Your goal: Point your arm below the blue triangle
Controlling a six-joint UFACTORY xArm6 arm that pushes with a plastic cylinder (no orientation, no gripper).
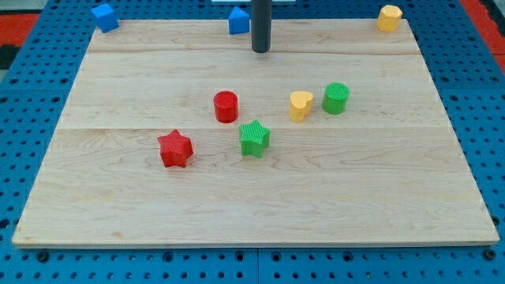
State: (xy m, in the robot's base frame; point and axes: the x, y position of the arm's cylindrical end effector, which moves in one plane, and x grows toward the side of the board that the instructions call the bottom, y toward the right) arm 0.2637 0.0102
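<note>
A blue block with a pointed top, the blue triangle (238, 20), sits at the board's top edge near the middle. My tip (260, 50) is just right of it and slightly below it, apart from it by a small gap. The dark rod rises out of the view's top. A second blue block (104, 16) sits at the top left corner.
A red cylinder (226, 106), a red star (175, 149), a green star (254, 138), a yellow heart (300, 105) and a green cylinder (335, 98) lie mid-board. A yellow block (388, 17) sits at the top right corner. The wooden board (252, 205) lies on a blue pegboard.
</note>
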